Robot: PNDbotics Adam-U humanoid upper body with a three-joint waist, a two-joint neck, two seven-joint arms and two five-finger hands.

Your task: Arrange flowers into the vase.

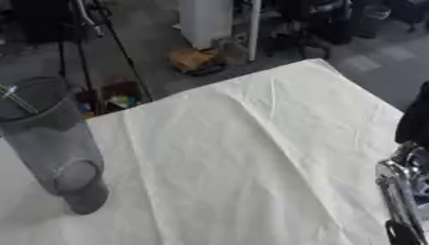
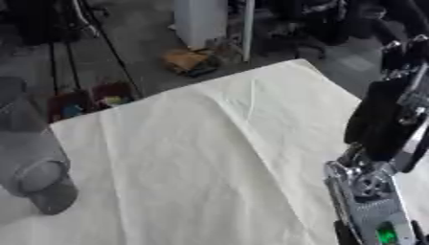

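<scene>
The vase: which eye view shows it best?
The left eye view: the vase shows whole there, clear and tall, from open rim to base, with a thin green stem at its mouth. In the right eye view it sits at the left edge, partly cut off.

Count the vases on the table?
1. A clear, grey-tinted vase stands at the left edge of the white tablecloth, with a thin green stem across its mouth. More could sit outside the views.
</scene>
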